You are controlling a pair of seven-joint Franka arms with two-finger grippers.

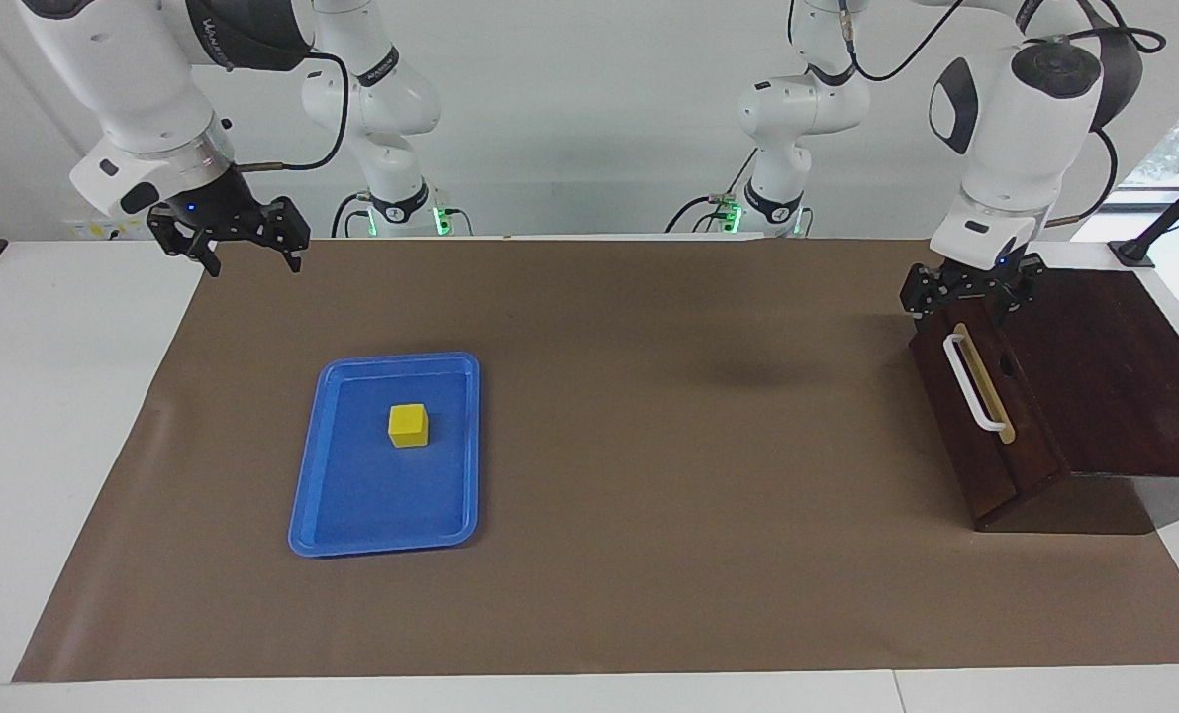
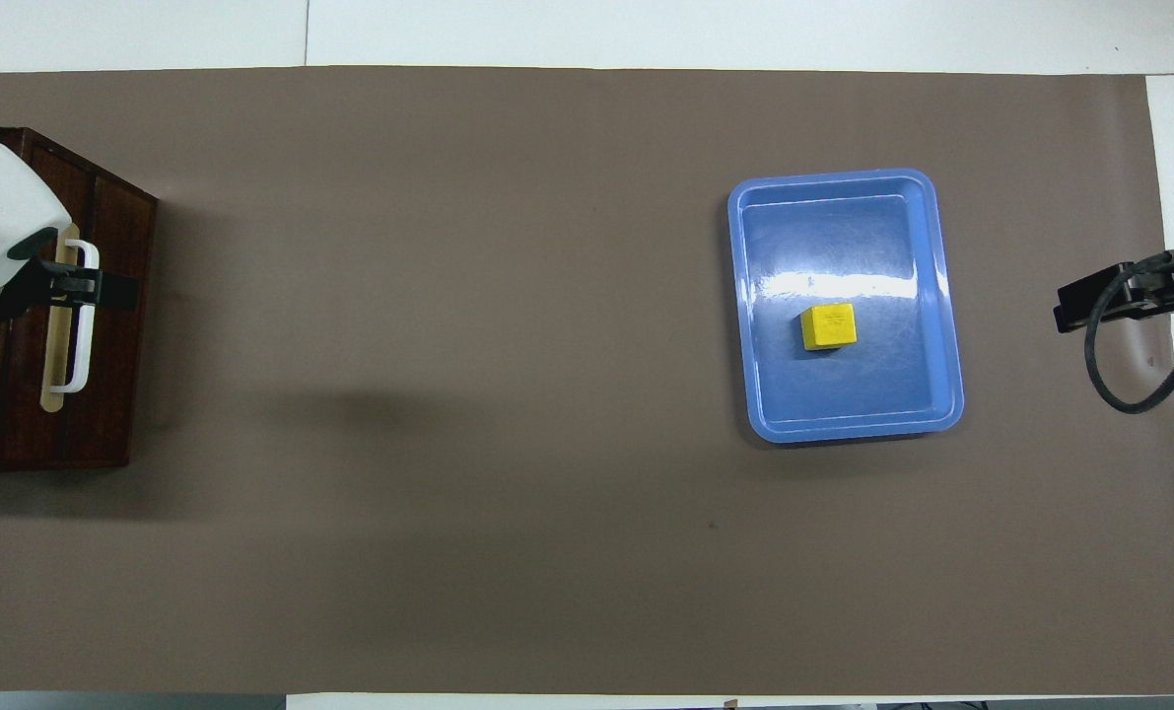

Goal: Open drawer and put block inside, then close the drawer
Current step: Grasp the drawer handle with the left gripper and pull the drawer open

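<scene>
The drawer [image 1: 985, 416] of the dark brown wooden box is shut, with its white bar handle [image 1: 973, 382] on a tan strip; it also shows in the overhead view [image 2: 103, 394]. My left gripper [image 1: 969, 300] is open and hangs above the handle, also seen from overhead [image 2: 89, 288]. I cannot tell whether it touches the handle. The yellow block [image 1: 408, 425] sits in the blue tray [image 1: 304, 495]. My right gripper [image 1: 245, 250] is open, empty, and waits over the mat's edge by its base.
The brown mat [image 1: 648, 475] covers most of the table. The blue tray [image 2: 746, 296] with the block [image 2: 829, 326] lies toward the right arm's end. The wooden box [image 1: 1114, 376] stands at the left arm's end.
</scene>
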